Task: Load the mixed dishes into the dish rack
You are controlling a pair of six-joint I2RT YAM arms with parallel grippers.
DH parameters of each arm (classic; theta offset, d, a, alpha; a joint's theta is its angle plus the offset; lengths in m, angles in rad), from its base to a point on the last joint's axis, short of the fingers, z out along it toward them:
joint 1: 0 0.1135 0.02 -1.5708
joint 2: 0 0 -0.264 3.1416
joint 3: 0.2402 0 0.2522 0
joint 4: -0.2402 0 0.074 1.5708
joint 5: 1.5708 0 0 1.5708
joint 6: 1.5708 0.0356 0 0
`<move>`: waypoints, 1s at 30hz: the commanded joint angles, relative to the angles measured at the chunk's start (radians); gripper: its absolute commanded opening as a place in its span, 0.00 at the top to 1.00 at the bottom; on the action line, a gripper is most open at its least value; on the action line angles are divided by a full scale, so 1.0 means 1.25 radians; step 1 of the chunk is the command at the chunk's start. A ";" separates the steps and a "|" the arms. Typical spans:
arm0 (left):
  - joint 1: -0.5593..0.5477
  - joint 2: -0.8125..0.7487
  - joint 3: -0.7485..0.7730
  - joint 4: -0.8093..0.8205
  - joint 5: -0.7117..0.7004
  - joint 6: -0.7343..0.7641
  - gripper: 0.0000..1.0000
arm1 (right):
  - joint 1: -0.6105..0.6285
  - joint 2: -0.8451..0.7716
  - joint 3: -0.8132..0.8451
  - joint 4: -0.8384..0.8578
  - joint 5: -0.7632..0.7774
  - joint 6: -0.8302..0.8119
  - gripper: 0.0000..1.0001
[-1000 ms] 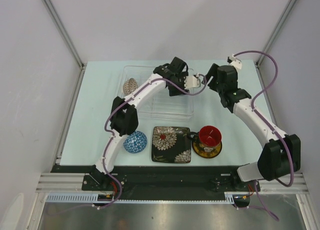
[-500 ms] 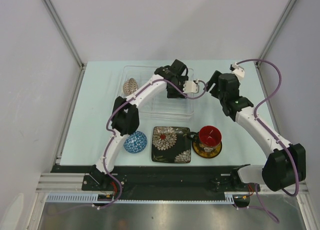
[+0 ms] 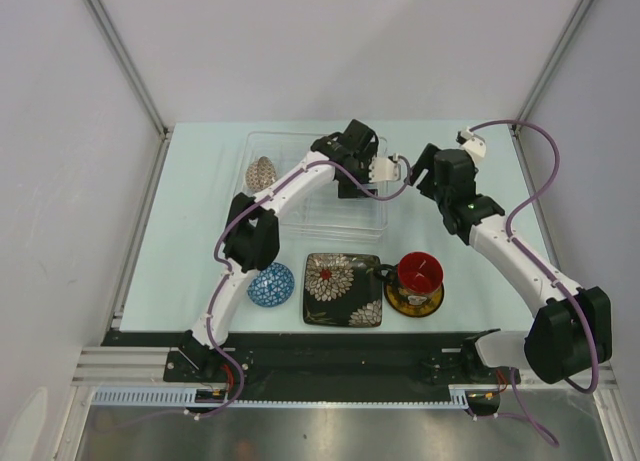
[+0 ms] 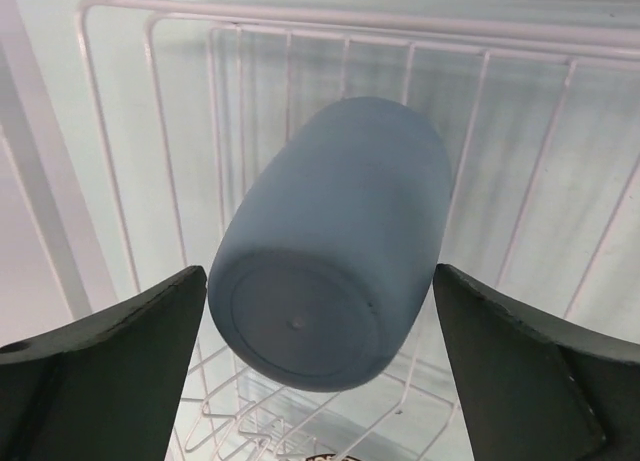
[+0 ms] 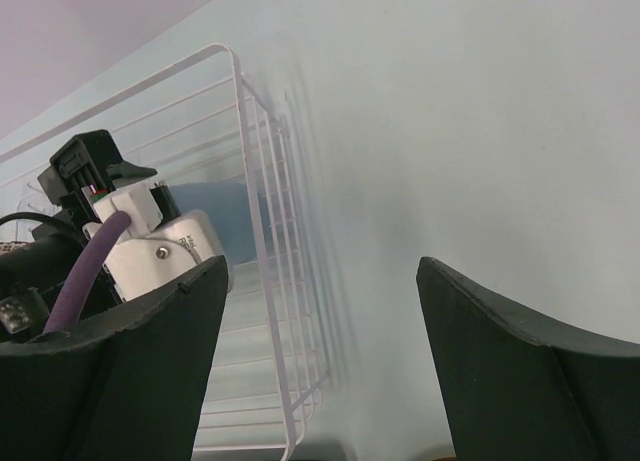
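**Q:** Where is the cup?
**A:** The cup (image 4: 335, 241) lies on its side on the wires of the rack (image 4: 130, 131). Its base faces the left wrist camera and its mouth points away. In the top view this is the right end of the rack, and the left arm hides the cup there.

**Q:** What is the state of the left end effector?
**A:** The left end effector (image 4: 320, 271) is spread wide. Its fingers (image 4: 100, 361) stand one on each side of the cup's base, just beside it. Contact cannot be confirmed on either side. The cup rests on the wires.

**Q:** And the right end effector?
**A:** The right end effector (image 5: 320, 361) is spread wide, with nothing between its fingers. It hangs over bare tabletop (image 5: 480, 131) just outside the rack's right wall, near the left end effector.

**Q:** What else is in the rack?
**A:** The bowl (image 3: 262, 171) sits in the far-left corner.

**Q:** What is on the tabletop?
**A:** There is a row on the near side of the rack:
- **Left:** the blue saucer (image 3: 270, 284), partly covered by the left arm.
- **Centre:** the plate (image 3: 343, 289), lying flat.
- **Right:** the mug (image 3: 419, 272), upright on the yellow saucer (image 3: 413, 301), just beside the plate.
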 commanded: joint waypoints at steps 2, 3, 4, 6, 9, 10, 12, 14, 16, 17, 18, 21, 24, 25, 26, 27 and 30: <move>-0.006 0.001 -0.009 0.072 -0.020 -0.037 0.00 | 0.020 -0.005 0.005 0.059 -0.008 0.000 0.18; -0.005 -0.005 -0.014 0.078 -0.020 -0.039 0.00 | 0.020 -0.005 0.005 0.062 -0.009 -0.001 0.18; -0.005 -0.009 -0.023 0.084 -0.020 -0.040 0.00 | 0.021 -0.005 0.005 0.062 -0.008 -0.001 0.18; -0.004 -0.021 -0.035 0.116 -0.020 -0.047 0.00 | 0.025 -0.005 0.005 0.063 -0.008 -0.005 0.18; 0.001 -0.030 -0.049 0.169 -0.041 -0.064 0.00 | 0.028 -0.004 0.005 0.064 -0.003 -0.011 0.18; 0.002 -0.033 -0.049 0.177 -0.042 -0.067 0.00 | 0.028 -0.003 0.005 0.063 -0.003 -0.011 0.18; 0.005 -0.034 -0.049 0.197 -0.045 -0.073 0.00 | 0.030 0.000 0.005 0.067 -0.008 -0.013 0.18; 0.005 -0.035 -0.051 0.212 -0.050 -0.080 0.00 | 0.030 0.001 0.005 0.068 -0.008 -0.015 0.18; 0.006 -0.039 -0.054 0.216 -0.050 -0.083 0.00 | 0.030 0.000 0.005 0.073 -0.010 -0.017 0.18; 0.006 -0.041 -0.054 0.221 -0.050 -0.086 0.00 | 0.030 0.001 0.005 0.072 -0.010 -0.019 0.18; 0.006 -0.044 -0.054 0.224 -0.051 -0.088 0.00 | 0.030 0.001 0.005 0.075 -0.009 -0.021 0.18; 0.009 -0.057 -0.057 0.224 -0.053 -0.094 0.00 | 0.031 0.000 0.005 0.080 -0.010 -0.023 0.18; 0.010 -0.084 -0.081 0.226 -0.052 -0.099 0.00 | 0.030 -0.003 0.005 0.084 -0.012 -0.028 0.18; 0.010 -0.091 -0.098 0.229 -0.051 -0.104 0.01 | 0.030 -0.002 0.005 0.084 -0.012 -0.029 0.17; 0.010 -0.108 -0.106 0.232 -0.051 -0.106 0.00 | 0.030 -0.003 0.005 0.082 -0.014 -0.029 0.17; 0.010 -0.116 -0.115 0.232 -0.049 -0.108 0.00 | 0.030 -0.004 0.005 0.079 -0.015 -0.030 0.17; 0.009 -0.142 -0.137 0.229 -0.047 -0.121 0.00 | 0.030 -0.007 0.005 0.073 -0.014 -0.037 0.16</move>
